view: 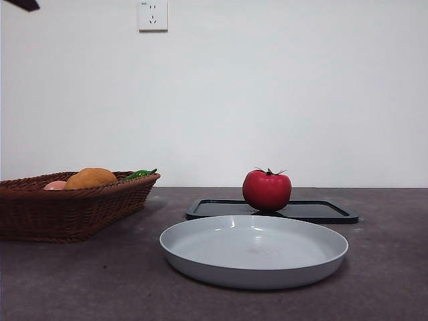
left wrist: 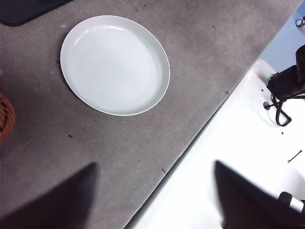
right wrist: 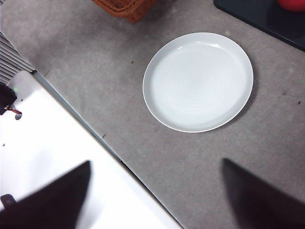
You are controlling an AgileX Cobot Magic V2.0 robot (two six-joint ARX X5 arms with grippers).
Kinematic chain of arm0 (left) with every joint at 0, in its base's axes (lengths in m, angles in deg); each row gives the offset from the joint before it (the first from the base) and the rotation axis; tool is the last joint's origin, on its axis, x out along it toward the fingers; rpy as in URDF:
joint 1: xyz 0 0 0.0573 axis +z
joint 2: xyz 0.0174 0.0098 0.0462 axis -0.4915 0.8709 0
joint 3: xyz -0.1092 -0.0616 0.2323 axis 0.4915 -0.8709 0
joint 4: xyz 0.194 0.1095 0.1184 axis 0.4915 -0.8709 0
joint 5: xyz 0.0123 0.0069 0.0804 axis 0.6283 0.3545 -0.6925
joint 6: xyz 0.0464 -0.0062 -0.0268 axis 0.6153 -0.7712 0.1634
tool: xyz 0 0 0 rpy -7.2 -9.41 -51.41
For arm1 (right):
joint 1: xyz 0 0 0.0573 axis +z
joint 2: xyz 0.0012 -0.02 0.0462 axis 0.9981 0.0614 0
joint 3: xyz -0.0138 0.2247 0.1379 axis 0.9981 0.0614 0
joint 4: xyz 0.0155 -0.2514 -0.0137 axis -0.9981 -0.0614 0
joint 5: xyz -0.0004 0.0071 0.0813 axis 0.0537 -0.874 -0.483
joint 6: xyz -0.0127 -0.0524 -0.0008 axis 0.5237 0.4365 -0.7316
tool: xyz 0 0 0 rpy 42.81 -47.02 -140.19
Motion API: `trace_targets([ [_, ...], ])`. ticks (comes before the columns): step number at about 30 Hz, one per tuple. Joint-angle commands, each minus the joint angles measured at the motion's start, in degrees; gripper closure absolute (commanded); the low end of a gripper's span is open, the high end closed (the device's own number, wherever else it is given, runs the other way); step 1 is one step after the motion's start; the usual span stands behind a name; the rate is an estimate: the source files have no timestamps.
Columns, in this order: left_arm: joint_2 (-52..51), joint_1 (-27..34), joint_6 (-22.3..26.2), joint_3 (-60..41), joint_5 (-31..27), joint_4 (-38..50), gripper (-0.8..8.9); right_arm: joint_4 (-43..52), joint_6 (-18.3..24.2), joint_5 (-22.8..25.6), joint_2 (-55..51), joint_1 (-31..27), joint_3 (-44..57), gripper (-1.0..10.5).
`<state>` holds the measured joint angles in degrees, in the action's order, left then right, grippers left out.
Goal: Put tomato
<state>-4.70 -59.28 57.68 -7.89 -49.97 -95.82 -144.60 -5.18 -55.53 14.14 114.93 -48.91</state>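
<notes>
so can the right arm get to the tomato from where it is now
Probably yes. The tomato stands alone on the black tray behind the grey plate, with nothing over or beside it. The right gripper waits open above the table's near edge, holding nothing.

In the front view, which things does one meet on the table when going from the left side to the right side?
Wicker basket holding a pale pink fruit, an orange fruit and something green → grey plate → tomato, standing on the black tray.
</notes>
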Motion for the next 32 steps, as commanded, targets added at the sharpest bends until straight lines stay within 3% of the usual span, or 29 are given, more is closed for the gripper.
trace_targets([
  [1,0.4,-0.2,0.5,1.1,0.1,0.4,6.77,0.5,-0.3,-0.1,0.3,0.3,-0.6,7.8],
  [4,0.4,-0.2,0.5,1.1,0.1,0.4,8.05,0.5,-0.2,-0.1,0.3,0.3,-0.6,9.1],
  [5,0.4,-0.2,0.5,1.1,0.1,0.4,8.07,0.5,0.3,-0.1,0.3,0.3,-0.6,9.4],
  [32,0.4,-0.2,0.5,1.1,0.1,0.5,8.07,0.6,0.5,-0.2,0.3,0.3,-0.6,9.4],
])
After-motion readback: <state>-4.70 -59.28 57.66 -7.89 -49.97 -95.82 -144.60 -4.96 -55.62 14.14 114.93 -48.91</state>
